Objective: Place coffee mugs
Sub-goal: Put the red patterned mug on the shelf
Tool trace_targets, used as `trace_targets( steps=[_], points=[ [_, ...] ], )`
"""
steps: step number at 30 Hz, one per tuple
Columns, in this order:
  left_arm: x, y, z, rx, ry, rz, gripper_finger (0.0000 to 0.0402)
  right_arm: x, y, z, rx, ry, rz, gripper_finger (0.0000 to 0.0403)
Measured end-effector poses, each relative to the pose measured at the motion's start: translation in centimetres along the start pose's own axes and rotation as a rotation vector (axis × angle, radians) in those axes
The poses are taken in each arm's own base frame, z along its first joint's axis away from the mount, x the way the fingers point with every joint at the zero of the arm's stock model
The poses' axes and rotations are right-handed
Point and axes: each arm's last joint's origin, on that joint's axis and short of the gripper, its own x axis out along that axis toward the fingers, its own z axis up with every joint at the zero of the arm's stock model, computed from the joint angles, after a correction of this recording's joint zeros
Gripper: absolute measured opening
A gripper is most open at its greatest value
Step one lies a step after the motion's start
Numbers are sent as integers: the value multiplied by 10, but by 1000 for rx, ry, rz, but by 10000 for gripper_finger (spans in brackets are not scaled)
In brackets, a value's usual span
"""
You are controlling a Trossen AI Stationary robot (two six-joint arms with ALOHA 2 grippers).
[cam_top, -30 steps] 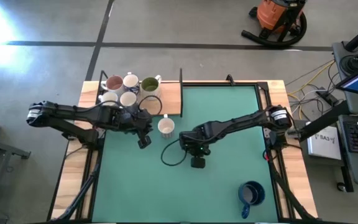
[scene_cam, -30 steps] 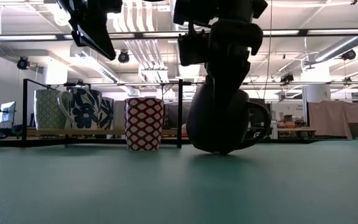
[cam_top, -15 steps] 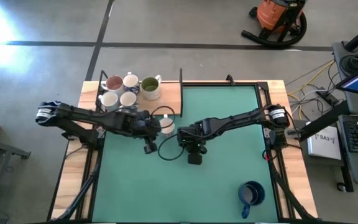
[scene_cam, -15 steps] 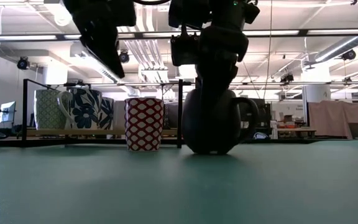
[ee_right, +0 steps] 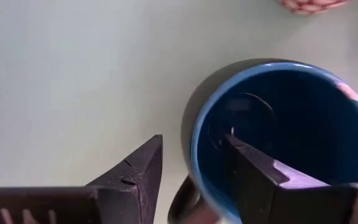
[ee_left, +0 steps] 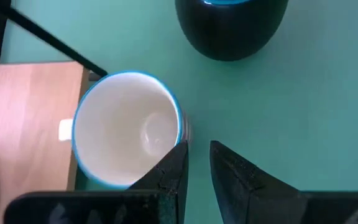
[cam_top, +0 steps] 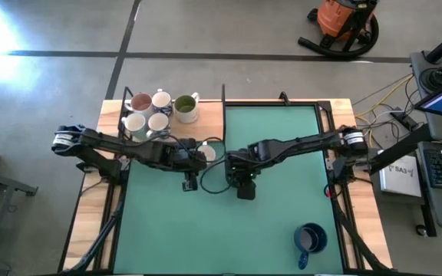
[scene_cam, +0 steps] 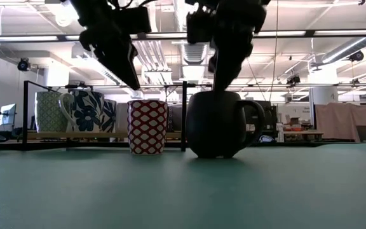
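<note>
A dark blue coffee mug (scene_cam: 218, 124) stands upright on the green table, its handle (scene_cam: 257, 124) to one side. My right gripper (ee_right: 192, 142) hangs open just over its rim beside the handle, one finger above the inside (ee_right: 253, 174) and one outside, touching nothing that I can see. Left of it stands a red-latticed mug, white inside (ee_left: 129, 134). My left gripper (ee_left: 196, 155) hovers above that mug's rim (scene_cam: 148, 100), its fingers a narrow gap apart with only table between them. Several more mugs (cam_top: 158, 111) stand on the wooden shelf.
The wooden shelf (cam_top: 209, 119) with its black wire frame sits at the far left of the table. Another dark blue mug (cam_top: 309, 239) stands near the front right corner. Black cables (cam_top: 215, 178) loop between the two grippers. Bare green mat lies in front.
My right gripper has stood the dark mug, tilted a second ago, upright on the table, then opened, let it go and risen a little. My left gripper has come down and toward the table's right, over the latticed mug, rolling its wrist as it went.
</note>
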Motion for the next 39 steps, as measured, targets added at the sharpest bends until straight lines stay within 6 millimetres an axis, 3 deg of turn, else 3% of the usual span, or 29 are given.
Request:
trace_targets(
  steps=[6,13,27,39],
  points=[
    [14,-3,0,40,32,4,49,-39,4,-6,28,-84,12,152],
    [27,2,-1,53,66,62,49,-66,9,-14,41,-142,25,148],
    [16,2,2,-100,73,-22,49,-65,11,-20,48,-93,21,148],
    [12,12,11,-50,50,32,51,-65,10,-26,63,-35,11,145]
  ],
)
